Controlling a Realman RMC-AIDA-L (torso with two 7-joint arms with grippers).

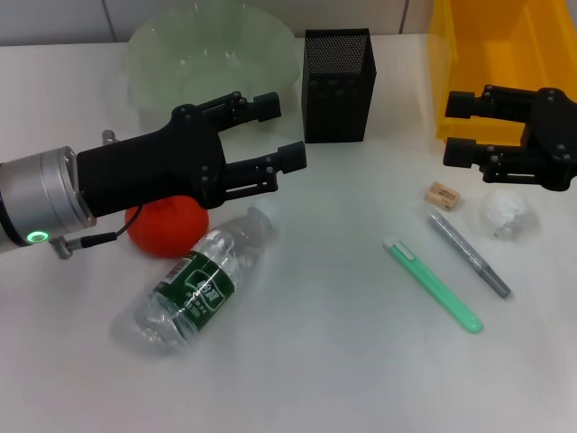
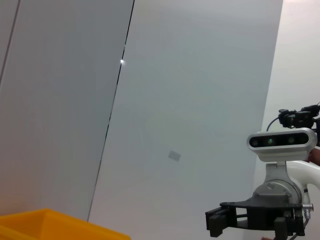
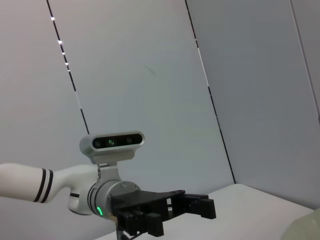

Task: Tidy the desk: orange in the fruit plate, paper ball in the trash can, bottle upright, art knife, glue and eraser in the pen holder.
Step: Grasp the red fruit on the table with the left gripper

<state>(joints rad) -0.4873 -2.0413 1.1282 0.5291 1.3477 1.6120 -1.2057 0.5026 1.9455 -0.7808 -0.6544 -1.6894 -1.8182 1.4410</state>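
My left gripper (image 1: 281,133) gapes wide above the lumpy red-orange fruit (image 1: 167,225), which lies beside the fallen clear plastic bottle (image 1: 200,280); firm and rollable, likely best gripped across its middle. My right gripper (image 1: 460,128) hovers open near the yellow bin (image 1: 501,56)

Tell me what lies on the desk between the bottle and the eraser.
In the head view, the green art knife lies between the bottle and the eraser, with a slim grey stick beside it.
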